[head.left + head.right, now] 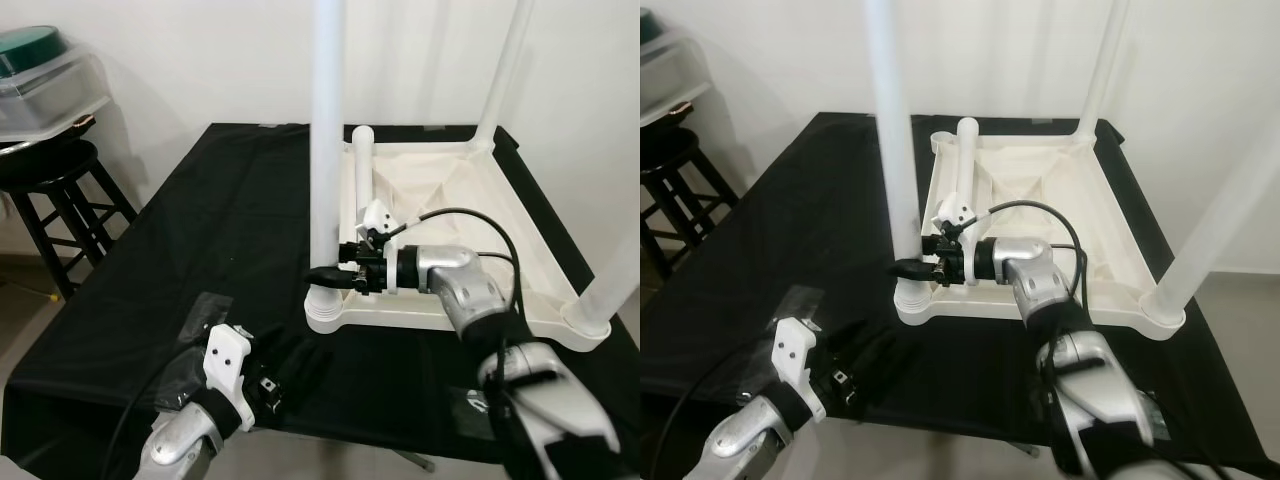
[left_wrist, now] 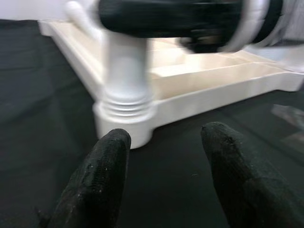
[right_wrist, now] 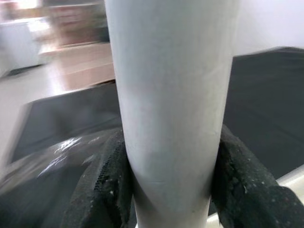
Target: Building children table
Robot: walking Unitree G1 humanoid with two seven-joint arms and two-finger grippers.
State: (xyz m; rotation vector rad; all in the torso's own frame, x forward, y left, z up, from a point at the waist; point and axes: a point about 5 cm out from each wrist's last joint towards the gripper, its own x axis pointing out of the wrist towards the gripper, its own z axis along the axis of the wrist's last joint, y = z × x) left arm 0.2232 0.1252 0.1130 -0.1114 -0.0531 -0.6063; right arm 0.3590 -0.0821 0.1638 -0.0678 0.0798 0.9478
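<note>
right end effector [image 1: 322, 277] clamps the table leg [image 1: 326, 150], top cut off; left end effector [image 2: 164, 171] open, empty.

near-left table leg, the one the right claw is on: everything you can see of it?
The near-left leg is a smooth white tube, plastic by the look, standing upright in the corner socket of the upturned white tabletop on the black cloth. A ribbed collar rings its base. Its top runs out of frame. The right claw is shut on it low down, one black finger on either side.
</note>
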